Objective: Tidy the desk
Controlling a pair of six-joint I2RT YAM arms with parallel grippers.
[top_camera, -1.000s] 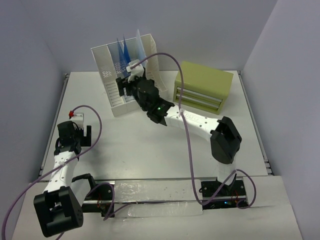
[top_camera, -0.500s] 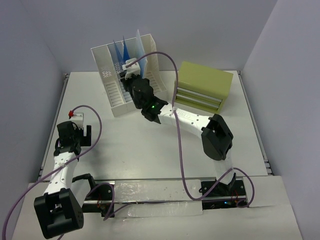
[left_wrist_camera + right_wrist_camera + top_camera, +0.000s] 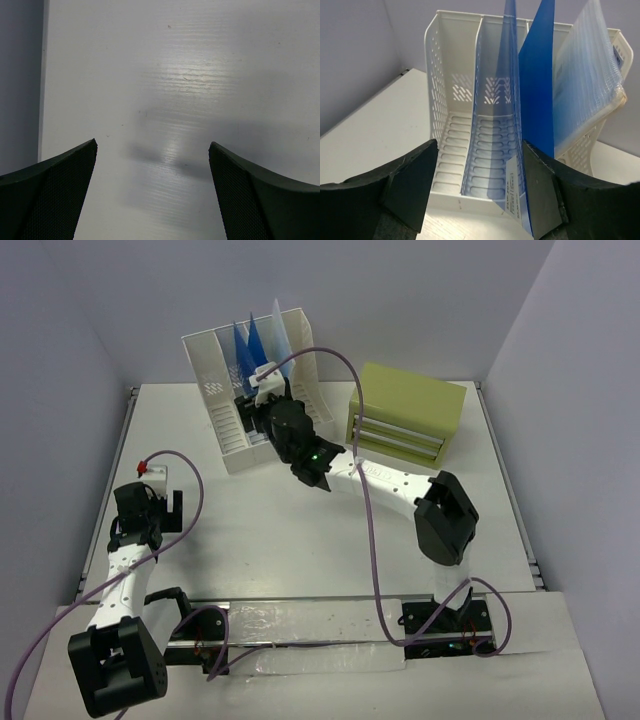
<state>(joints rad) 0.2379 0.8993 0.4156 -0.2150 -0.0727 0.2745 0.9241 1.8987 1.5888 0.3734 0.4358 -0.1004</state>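
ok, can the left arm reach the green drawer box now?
Probably not. The left tool sits by the desk's left edge, the drawer box at far right, and the right arm stretches across between them.

The desk (image 3: 270,540) is lying flat and level, a large white rectangular tabletop with a smooth matte surface (a soft sheen and a few faint specks are showing up close). Its far edge is running just behind the white file rack (image 3: 215,390), against grey walls. Its widest bare stretch is spreading out in front of that rack, toward the near edge.
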